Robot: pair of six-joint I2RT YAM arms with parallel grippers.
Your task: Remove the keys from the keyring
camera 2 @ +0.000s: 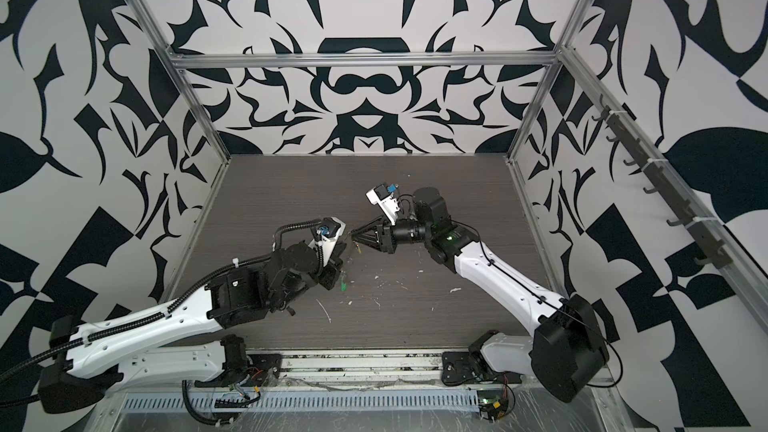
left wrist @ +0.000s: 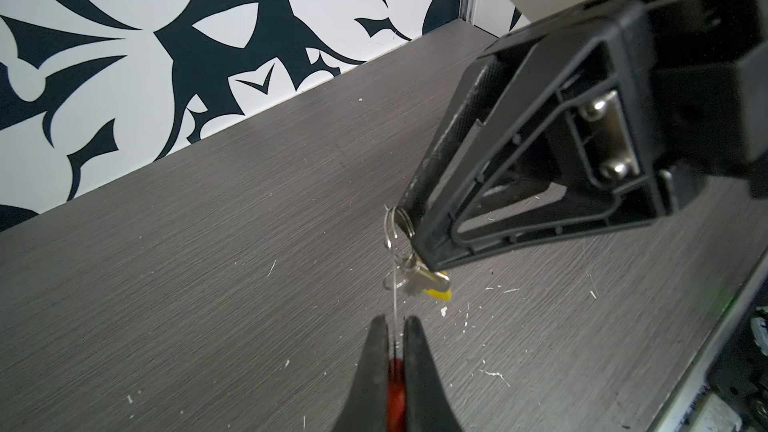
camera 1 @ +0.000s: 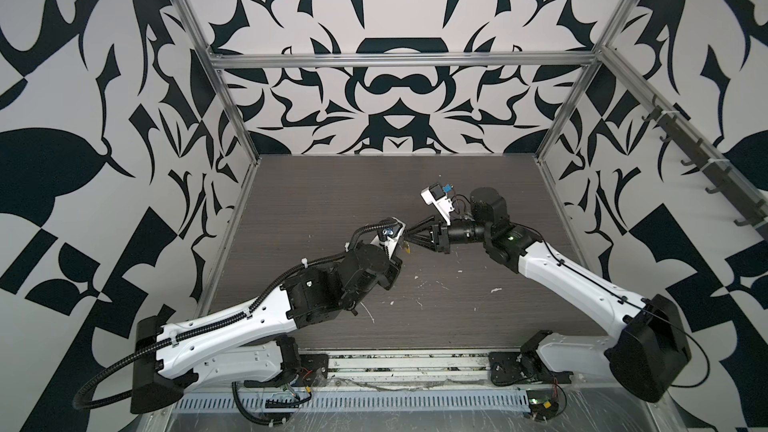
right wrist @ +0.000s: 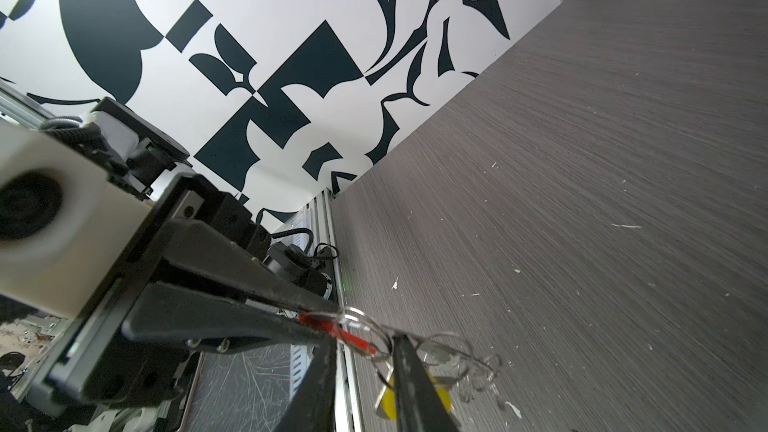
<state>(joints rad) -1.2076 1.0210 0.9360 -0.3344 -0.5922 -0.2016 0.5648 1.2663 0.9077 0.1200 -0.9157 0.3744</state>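
Note:
The keyring [left wrist: 392, 284] is a thin silver wire with a red sleeve [left wrist: 395, 384]. My left gripper [left wrist: 393, 320] is shut on that sleeve and holds the ring above the table. A silvery key [left wrist: 430, 278] with a yellow tag [left wrist: 439, 294] hangs from small split rings on the wire. My right gripper [right wrist: 365, 340] meets it from the opposite side with its jaws apart. The red sleeve [right wrist: 332, 326] and wire pass between its fingers, and the yellow tag [right wrist: 386, 403] hangs partly behind one finger. In both top views the right gripper [camera 1: 409, 235] and left gripper [camera 1: 402, 245] meet mid-table. A small green patch [camera 2: 343, 283] shows by the left wrist; I cannot tell what it is.
The dark wood-grain table [camera 1: 457, 284] carries white flecks and scratches. Patterned walls and aluminium frame posts [camera 1: 232, 118] close in the back and sides. A metal rail [camera 1: 395, 367] with both arm bases runs along the front edge.

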